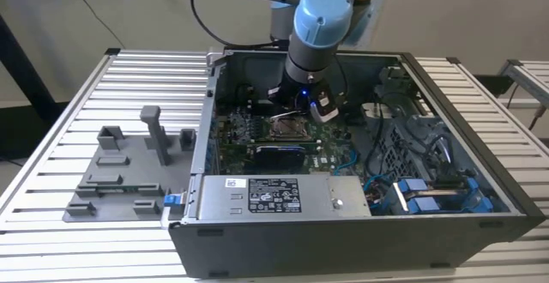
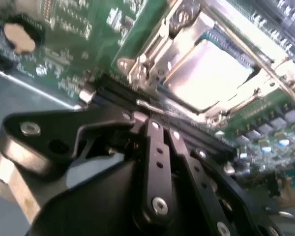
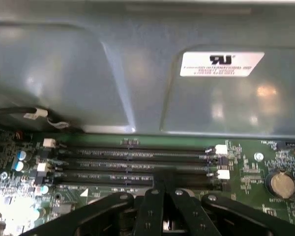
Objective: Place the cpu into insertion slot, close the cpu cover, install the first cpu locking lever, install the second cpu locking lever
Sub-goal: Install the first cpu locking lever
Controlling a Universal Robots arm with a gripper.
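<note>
— Right, status at the socket?

— The cpu [image 2: 211, 73] sits in the insertion slot [image 1: 286, 127], silver face up. The cpu cover [image 2: 187, 34] looks folded down over its edges, so I judge the first two steps done.

— Levers?

— One locking lever [image 2: 250, 42] lies along the far side of the cover; I can't tell if it's latched. A wire hook [image 2: 147, 104] shows just beside the claw [image 2: 163, 132] tip. I'd count the levers unfinished.

— Claw?

— Fingers drawn together, low over the motherboard [image 2: 88, 29] beside the socket. I can't tell whether they pinch the wire.
</note>
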